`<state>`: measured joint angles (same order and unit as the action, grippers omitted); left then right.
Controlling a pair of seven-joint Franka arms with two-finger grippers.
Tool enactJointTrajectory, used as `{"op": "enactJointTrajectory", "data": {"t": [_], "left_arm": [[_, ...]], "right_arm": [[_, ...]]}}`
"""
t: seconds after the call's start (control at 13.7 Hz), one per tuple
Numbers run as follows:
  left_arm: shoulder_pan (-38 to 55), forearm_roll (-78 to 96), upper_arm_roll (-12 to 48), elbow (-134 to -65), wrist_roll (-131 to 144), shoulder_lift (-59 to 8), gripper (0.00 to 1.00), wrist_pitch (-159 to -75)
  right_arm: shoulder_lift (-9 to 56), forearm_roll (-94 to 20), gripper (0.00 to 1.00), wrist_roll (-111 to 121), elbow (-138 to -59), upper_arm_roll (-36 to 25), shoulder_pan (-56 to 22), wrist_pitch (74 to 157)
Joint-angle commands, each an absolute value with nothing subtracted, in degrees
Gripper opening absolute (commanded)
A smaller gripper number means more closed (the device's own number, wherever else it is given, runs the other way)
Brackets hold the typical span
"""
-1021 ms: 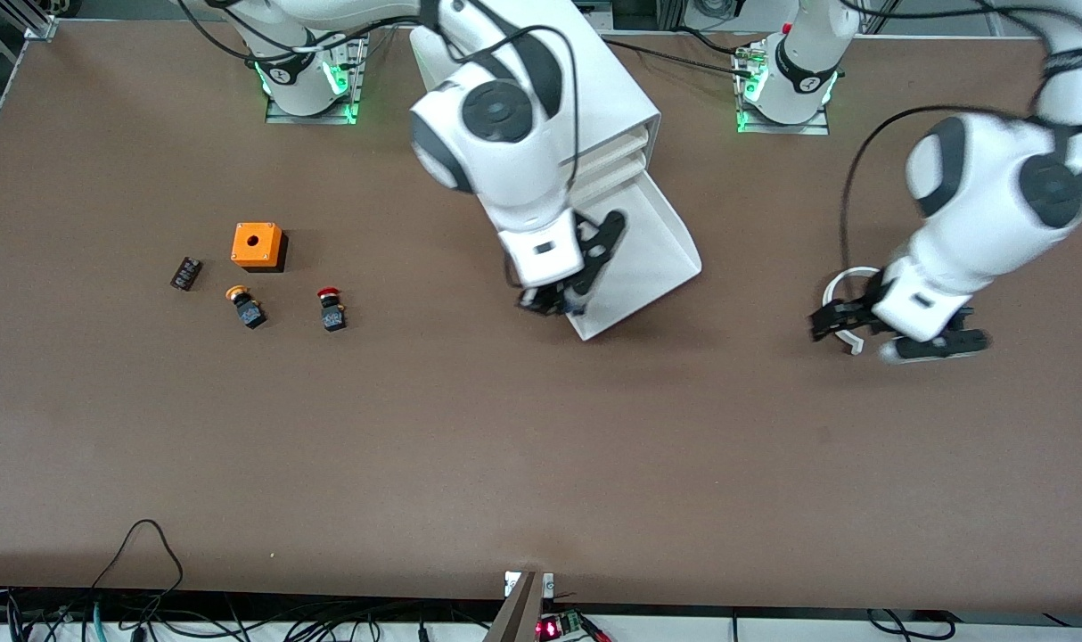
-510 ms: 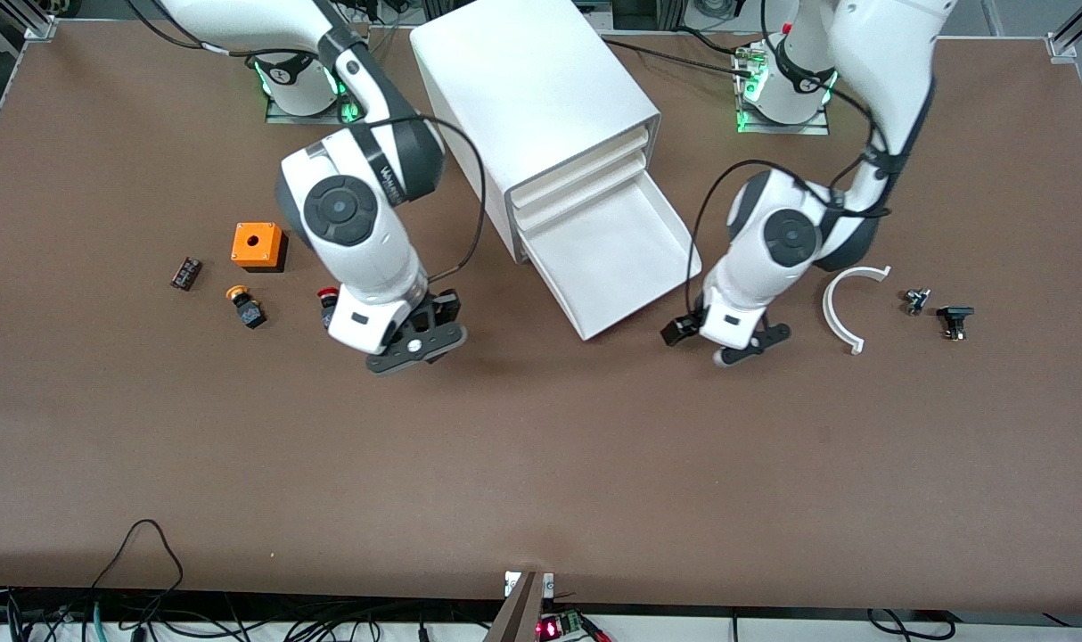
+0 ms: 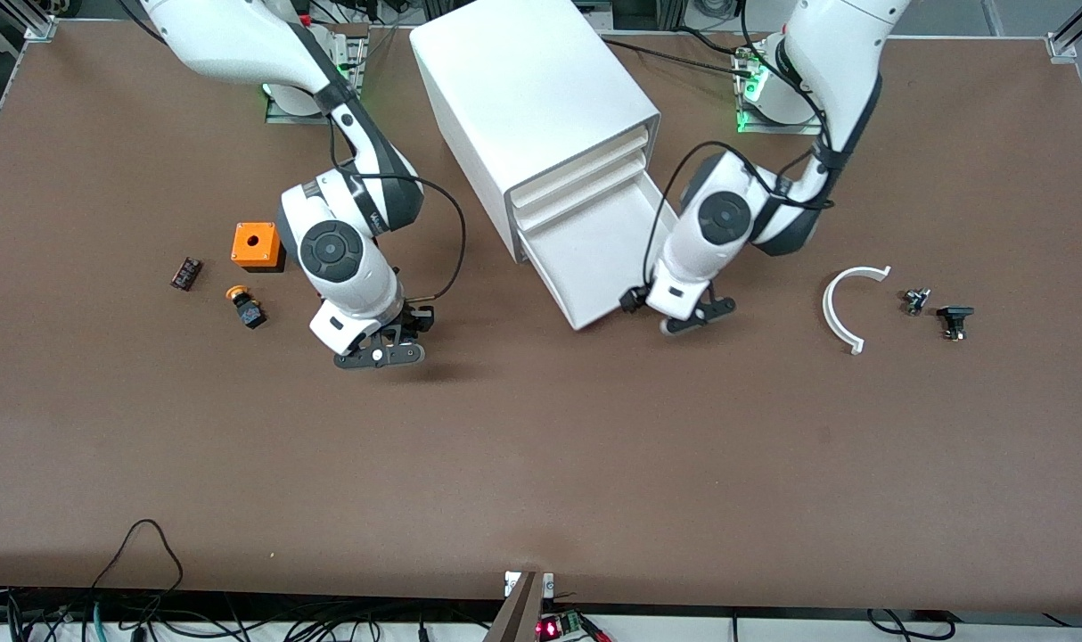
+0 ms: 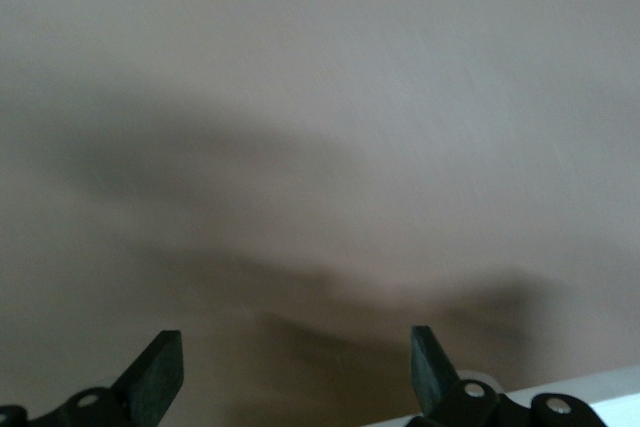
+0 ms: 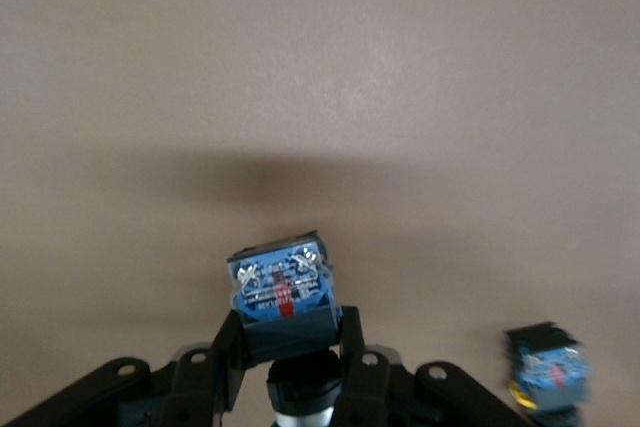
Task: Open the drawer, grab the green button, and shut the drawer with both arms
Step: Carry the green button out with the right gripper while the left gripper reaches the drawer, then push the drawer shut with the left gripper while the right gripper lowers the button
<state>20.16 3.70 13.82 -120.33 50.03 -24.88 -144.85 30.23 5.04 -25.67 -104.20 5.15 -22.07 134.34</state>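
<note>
The lowest drawer (image 3: 608, 245) of the white cabinet (image 3: 532, 89) stands pulled out, its tray bare. My right gripper (image 3: 379, 349) hangs low over the table toward the right arm's end, shut on the button (image 5: 280, 292). Its black body and blue terminal end stick out past the fingertips (image 5: 352, 332), and its cap is mostly hidden toward the palm. My left gripper (image 3: 672, 312) is open at the drawer's front corner, with nothing between its fingers (image 4: 160, 372). A white edge (image 4: 600, 387) shows beside one finger.
An orange box (image 3: 257, 245), an orange-capped button (image 3: 245, 306) and a small dark part (image 3: 185, 272) lie toward the right arm's end. Another button (image 5: 548, 377) lies close to my right gripper. A white arc (image 3: 848, 308) and two small black parts (image 3: 915, 300) (image 3: 954, 319) lie toward the left arm's end.
My right gripper left the drawer with the button and came down over the table near the orange box. My left gripper swung from the white arc to the drawer's front.
</note>
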Motion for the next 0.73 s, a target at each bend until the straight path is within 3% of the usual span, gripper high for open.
{"op": "enactJointTrajectory", "data": {"t": [0.0, 0.22, 0.29, 0.36, 0.51, 0.66], "left_arm": [[20.8, 4.5, 17.3, -124.3, 49.8, -20.1, 1.0, -141.3], [21.2, 4.6, 20.0, -125.4, 49.9, -18.6, 1.0, -140.4], [21.4, 4.6, 21.4, -126.1, 49.8, -18.1, 1.0, -139.8], [21.4, 4.6, 24.0, -126.4, 49.8, -17.8, 1.0, -139.4], [21.4, 4.6, 26.0, -126.7, 49.8, -17.8, 1.0, -138.8], [20.9, 4.4, 25.9, -126.5, 49.7, -17.8, 1.0, -139.1]], "right_arm": [[27.6, 7.0, 0.28, -28.7, -113.4, 5.5, -21.7, 143.1], [27.2, 7.0, 0.31, -29.3, -116.9, 3.6, -21.7, 144.4], [27.2, 6.9, 0.53, -32.1, -117.2, 3.2, -21.7, 144.4], [27.2, 7.0, 1.0, -36.7, -117.1, 3.2, -21.8, 144.2], [26.9, 6.9, 1.0, -41.0, -115.2, 3.3, -21.8, 143.8], [23.9, 6.9, 1.0, -41.2, -111.8, 3.4, -21.7, 137.6]]}}
